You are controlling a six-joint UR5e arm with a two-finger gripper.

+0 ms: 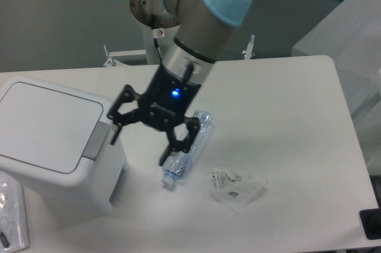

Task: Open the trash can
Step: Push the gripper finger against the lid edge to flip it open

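Bin (50,140) at the worktop's (286,104) left edge, lid flat and shut, grey tab (96,140) on its right side. Hand (139,143) spread wide and empty, just right of that tab, above a bottle (189,144).

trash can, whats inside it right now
Cannot be seen: the trash can has its flat white lid shut, covering the inside. Only the grey push tab shows on top. The open pincer hangs beside that tab, empty.
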